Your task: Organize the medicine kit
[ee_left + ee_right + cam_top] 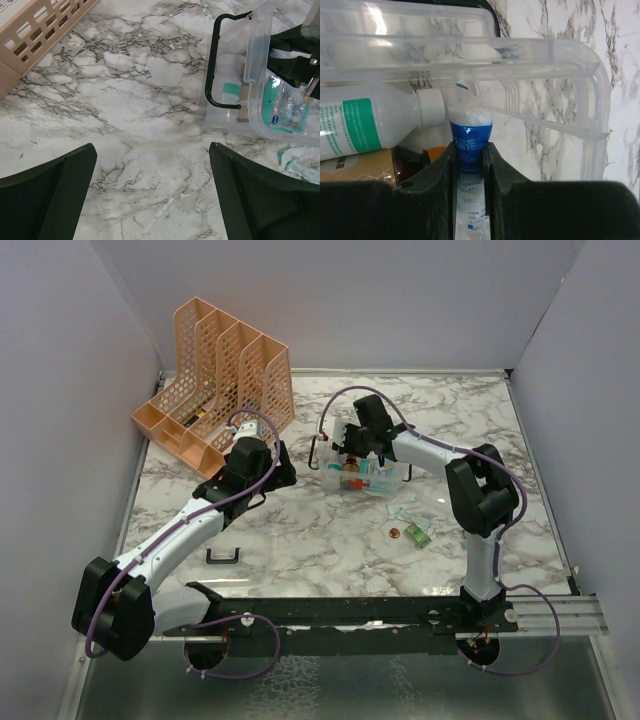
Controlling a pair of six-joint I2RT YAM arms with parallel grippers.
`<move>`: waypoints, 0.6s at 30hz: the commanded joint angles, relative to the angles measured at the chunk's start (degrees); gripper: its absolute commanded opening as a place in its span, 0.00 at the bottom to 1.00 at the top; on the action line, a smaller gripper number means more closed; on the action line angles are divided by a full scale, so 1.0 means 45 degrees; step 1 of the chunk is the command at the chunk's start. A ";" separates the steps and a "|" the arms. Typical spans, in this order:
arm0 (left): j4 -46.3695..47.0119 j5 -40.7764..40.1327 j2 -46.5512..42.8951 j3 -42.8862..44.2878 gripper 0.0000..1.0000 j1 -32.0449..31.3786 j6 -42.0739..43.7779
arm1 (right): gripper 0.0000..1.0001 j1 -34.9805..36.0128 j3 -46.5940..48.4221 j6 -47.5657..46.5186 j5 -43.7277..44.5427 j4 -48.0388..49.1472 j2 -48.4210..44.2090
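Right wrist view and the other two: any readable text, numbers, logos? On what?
"00", partly covered, below white Chinese characters: blue packet pinched in the right gripper.
White bottle, green label: Chinese print, too small to read.
Tan box under it: characters blurred.
Left wrist view, teal packet: blue oval logo, unreadable.
Top view: nothing legible.

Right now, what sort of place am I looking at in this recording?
Probably a robot lab test cell: a marble-pattern table boxed in by plain walls, two arms bolted to a rail at its near edge, and staged props, an orange file rack and a clear medicine kit.
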 commanded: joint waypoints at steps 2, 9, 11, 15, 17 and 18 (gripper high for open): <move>-0.0012 -0.0202 0.0031 0.0366 0.99 0.0072 0.0142 | 0.13 -0.0234 0.1109 0.0733 -0.2093 -0.1343 0.0351; -0.0031 -0.0241 0.0028 0.0348 0.99 0.0072 0.0111 | 0.15 -0.0294 0.1405 0.1129 -0.2602 -0.1556 0.0351; -0.0042 -0.0225 0.0050 0.0364 0.99 0.0072 0.0111 | 0.17 -0.0284 0.1275 0.1345 -0.1815 -0.1089 0.0391; -0.0049 -0.0217 0.0072 0.0377 0.99 0.0072 0.0131 | 0.21 -0.0297 0.1057 0.1475 -0.0859 -0.0358 0.0355; -0.0037 -0.0214 0.0062 0.0359 0.99 0.0072 0.0104 | 0.26 -0.0289 0.0967 0.1546 -0.0645 -0.0134 0.0299; -0.0037 -0.0212 0.0071 0.0349 0.99 0.0072 0.0110 | 0.28 -0.0284 0.0945 0.1550 -0.0568 -0.0064 0.0282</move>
